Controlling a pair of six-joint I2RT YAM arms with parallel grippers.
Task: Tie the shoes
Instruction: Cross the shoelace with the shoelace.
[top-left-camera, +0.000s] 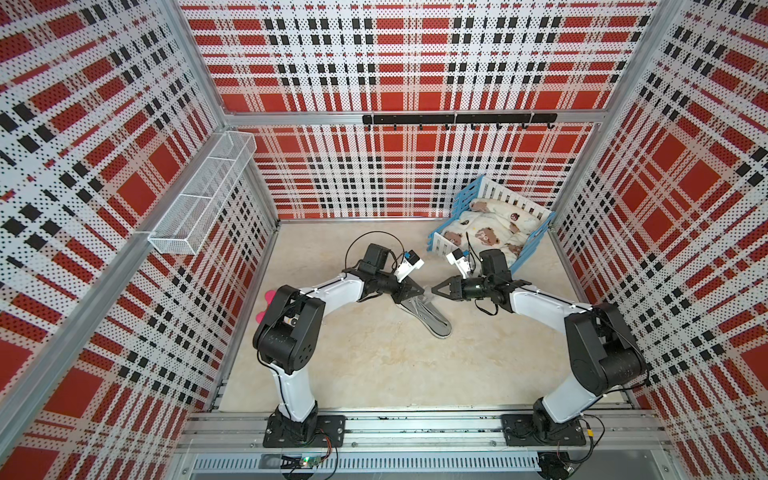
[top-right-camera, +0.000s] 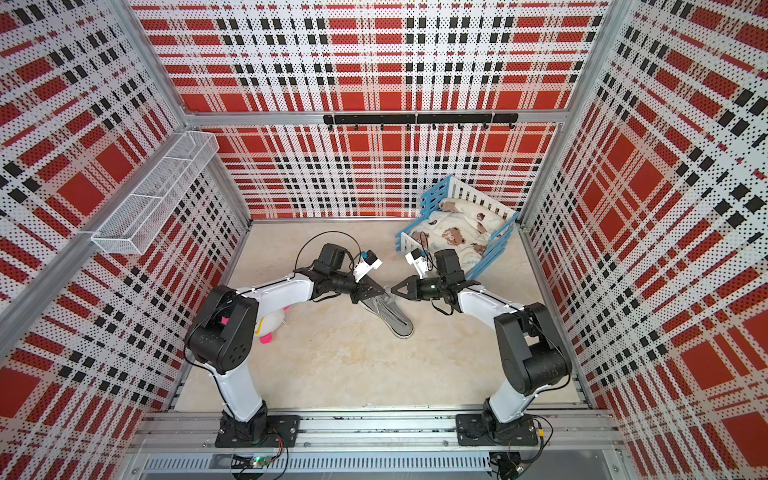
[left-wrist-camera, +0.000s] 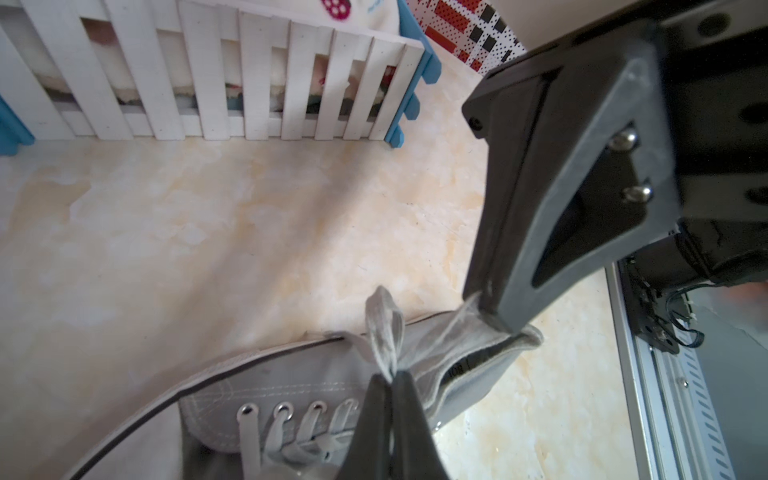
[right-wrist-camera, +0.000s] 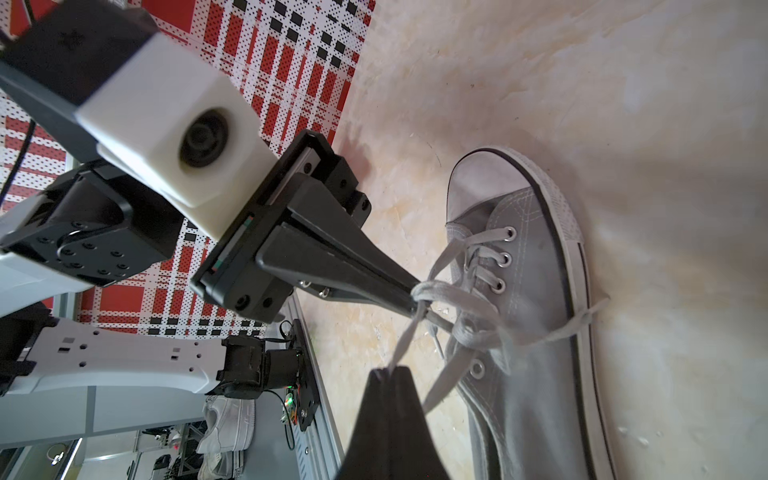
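Note:
One grey canvas shoe with a white toe cap lies on the floor in both top views, its heel pointing toward the front rail. Both grippers meet over its laced throat. My left gripper is shut on a loop of pale lace. The right wrist view shows that same left gripper pinching the loop above the eyelets. My right gripper is shut on a lace strand that runs taut to the knot area. In a top view the left gripper and right gripper stand almost tip to tip.
A blue and white doll bed with bear-print bedding stands at the back right, close behind the right arm. A white and pink plush toy lies under the left arm. A wire basket hangs on the left wall.

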